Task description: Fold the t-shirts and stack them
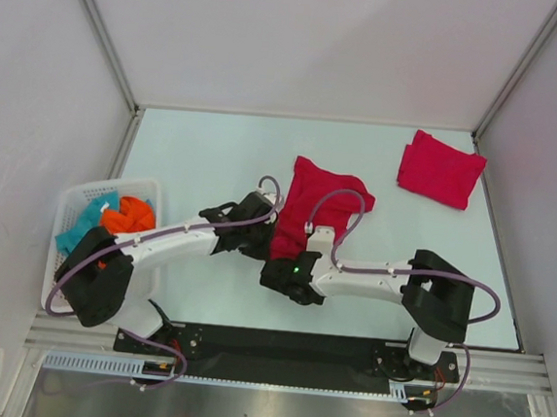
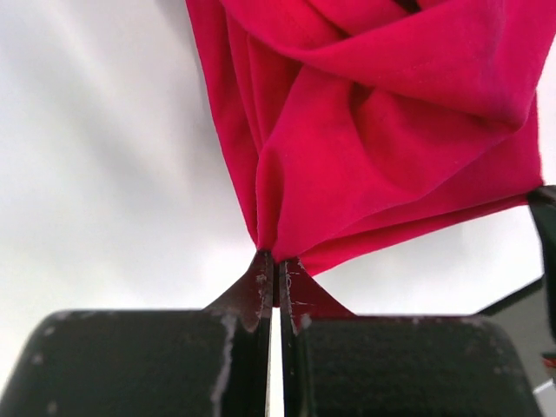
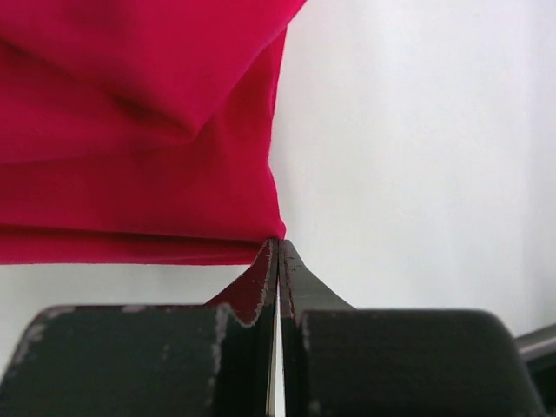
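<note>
The left fingers [image 2: 271, 271] are pressed shut on a bunched corner of the crimson t-shirt [image 2: 391, 130]. The right fingers [image 3: 271, 261] are likewise closed, pinching the very tip of a hem corner. The cloth looks light and limp and creases freely, so corners and hems are the best holds; the right pinch seems thin and may slip. The shirt lies just ahead of both fingers on the counter [image 1: 205, 153], with both arms low, reaching inward, wrists near together. A second t-shirt [image 1: 441, 170], folded, lies well beyond to the right.

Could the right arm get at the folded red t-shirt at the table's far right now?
Probably not yet: the right gripper is shut on the rumpled crimson cloth t-shirt. The way to the folded crimson cloth t-shirt looks free.
</note>
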Available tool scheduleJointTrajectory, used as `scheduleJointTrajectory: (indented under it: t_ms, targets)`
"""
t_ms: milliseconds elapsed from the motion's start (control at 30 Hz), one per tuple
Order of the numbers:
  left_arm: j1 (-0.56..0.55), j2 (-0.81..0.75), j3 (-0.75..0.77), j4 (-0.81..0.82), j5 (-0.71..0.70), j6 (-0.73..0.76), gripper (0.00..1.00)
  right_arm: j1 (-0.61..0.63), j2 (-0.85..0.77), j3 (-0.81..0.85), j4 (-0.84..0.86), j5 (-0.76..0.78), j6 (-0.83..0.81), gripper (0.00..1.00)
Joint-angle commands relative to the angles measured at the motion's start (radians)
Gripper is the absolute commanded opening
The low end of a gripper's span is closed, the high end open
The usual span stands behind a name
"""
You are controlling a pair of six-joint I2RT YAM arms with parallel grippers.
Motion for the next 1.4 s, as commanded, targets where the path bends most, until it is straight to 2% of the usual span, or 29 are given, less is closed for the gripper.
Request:
scheduleJointTrajectory:
  t_ms: [0, 233, 367, 600, 900, 1367]
  targets:
    - [0.011, -0.06, -0.023, -0.043, -0.023, -0.002, 0.0, 0.034, -0.055, 0.001, -0.221, 0.051, 0.123, 0.0]
    - [-0.009, -0.178, -0.032, -0.125, 0.028, -0.009, 0.0, 0.136, -0.07, 0.111, -0.44, 0.046, 0.238, 0.0]
    - [-0.01, -0.24, 0.009, -0.24, 0.016, -0.003, 0.0, 0.189, -0.078, 0.188, -0.514, 0.038, 0.283, 0.0]
    - [-0.013, -0.25, 0.205, -0.337, 0.02, 0.004, 0.0, 0.154, -0.092, 0.315, -0.516, 0.121, 0.209, 0.0]
    - [-0.012, -0.2, 0.343, -0.359, -0.049, 0.04, 0.0, 0.076, -0.06, 0.424, -0.514, 0.262, 0.111, 0.0]
    - [-0.012, -0.218, 0.425, -0.392, -0.05, 0.026, 0.0, 0.045, -0.106, 0.461, -0.516, 0.299, 0.109, 0.0]
